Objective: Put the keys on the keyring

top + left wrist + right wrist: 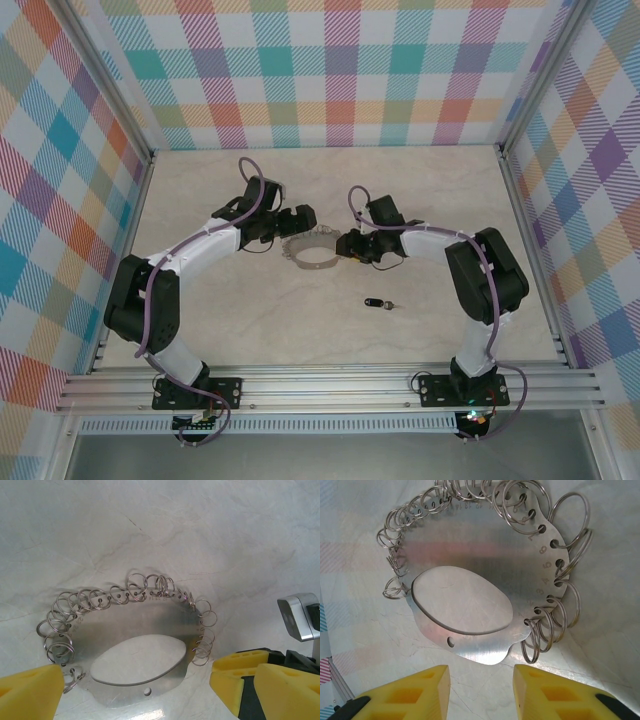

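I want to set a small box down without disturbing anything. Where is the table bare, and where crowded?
Bare: the far strip of table along the back wall, and the near patch between the key and the front rail. Crowded: the middle, where the left gripper and right gripper flank the keyring.

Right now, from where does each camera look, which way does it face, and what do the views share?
Top external: above and behind the bases, facing down at the table; both arms show, left gripper and right gripper flanking the keyring.
Left wrist: on the left arm, facing down past its yellow fingers at the keyring.
Right wrist: on the right arm, facing down past its yellow fingers at the keyring.
Shared: all three see the keyring on the table.
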Tool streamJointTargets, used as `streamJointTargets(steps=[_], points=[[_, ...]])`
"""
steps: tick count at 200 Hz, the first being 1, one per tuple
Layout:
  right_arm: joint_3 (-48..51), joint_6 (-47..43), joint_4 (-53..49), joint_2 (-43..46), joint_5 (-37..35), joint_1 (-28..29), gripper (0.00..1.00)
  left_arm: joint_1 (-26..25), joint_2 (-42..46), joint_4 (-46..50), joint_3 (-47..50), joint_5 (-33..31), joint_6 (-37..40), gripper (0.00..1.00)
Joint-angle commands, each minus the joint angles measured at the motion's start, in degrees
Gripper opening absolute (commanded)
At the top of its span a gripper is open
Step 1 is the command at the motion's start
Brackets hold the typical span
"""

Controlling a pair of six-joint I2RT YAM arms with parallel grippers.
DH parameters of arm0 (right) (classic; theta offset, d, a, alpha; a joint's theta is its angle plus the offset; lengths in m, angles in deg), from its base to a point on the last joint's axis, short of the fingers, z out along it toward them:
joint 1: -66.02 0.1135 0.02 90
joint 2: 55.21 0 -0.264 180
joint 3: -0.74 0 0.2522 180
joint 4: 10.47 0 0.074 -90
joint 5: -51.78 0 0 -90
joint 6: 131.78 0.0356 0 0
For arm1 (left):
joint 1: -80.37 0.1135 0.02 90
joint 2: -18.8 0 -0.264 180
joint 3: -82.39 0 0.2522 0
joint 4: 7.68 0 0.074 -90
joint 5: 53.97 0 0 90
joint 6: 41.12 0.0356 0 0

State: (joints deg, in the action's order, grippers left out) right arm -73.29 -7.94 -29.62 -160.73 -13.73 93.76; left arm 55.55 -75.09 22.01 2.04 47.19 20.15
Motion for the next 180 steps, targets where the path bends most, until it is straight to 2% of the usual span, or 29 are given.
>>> streamJointTargets(steps=[1, 111, 180], points=[[-1.73, -1.07, -0.09, -0.74, -0.88, 0.31, 0.38, 0.41, 1.16, -1.23, -0.73, 1.19, 0.16, 0.97], [-3.89, -3.59, -1.91, -3.64, -4.01, 0.21, 0.38, 0.4, 0.74, -2.3, -1.24, 3.07, -0.46, 0.97], [-2.75, -3.88, -1.67, -1.76, -4.6, 0.07, 0.38, 0.39, 0.24, -3.0, -1.53, 4.05, -0.57, 0.98]])
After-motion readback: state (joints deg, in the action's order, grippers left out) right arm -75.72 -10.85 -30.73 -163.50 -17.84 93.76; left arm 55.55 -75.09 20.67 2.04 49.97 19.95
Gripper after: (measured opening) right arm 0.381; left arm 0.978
